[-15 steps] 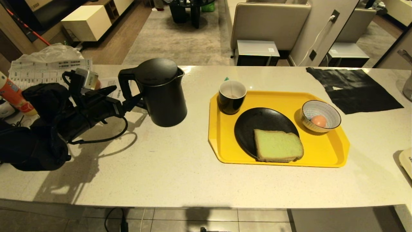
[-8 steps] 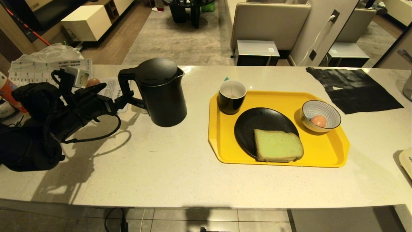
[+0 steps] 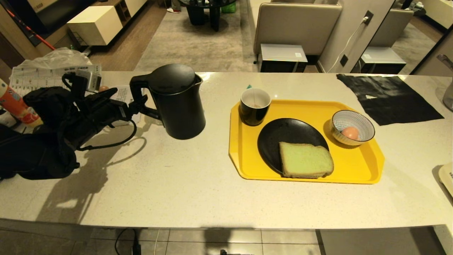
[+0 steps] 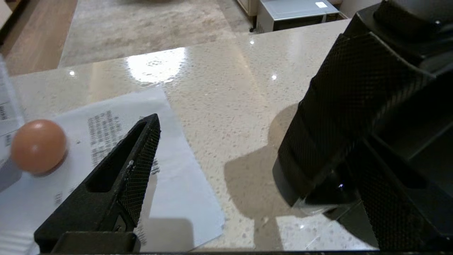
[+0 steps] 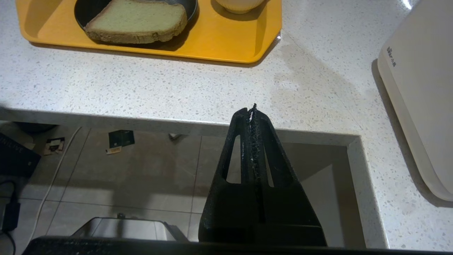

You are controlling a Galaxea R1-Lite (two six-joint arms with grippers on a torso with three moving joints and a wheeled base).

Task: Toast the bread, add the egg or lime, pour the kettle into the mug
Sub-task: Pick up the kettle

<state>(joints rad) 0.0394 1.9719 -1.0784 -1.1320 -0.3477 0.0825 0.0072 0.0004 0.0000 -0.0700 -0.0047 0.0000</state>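
Left hand (image 3: 132, 106), fingers spread wide and empty, sat level at the kettle's (image 3: 178, 102) upright loop handle (image 3: 138, 96) on the tabletop (image 3: 184, 184), nearer than the parked, shut right hand (image 5: 253, 109).

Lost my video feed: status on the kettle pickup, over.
Left gripper open, beside the kettle handle, not clamped. Right gripper shut, parked above the counter edge. Mug on the yellow tray; path between looks clear.
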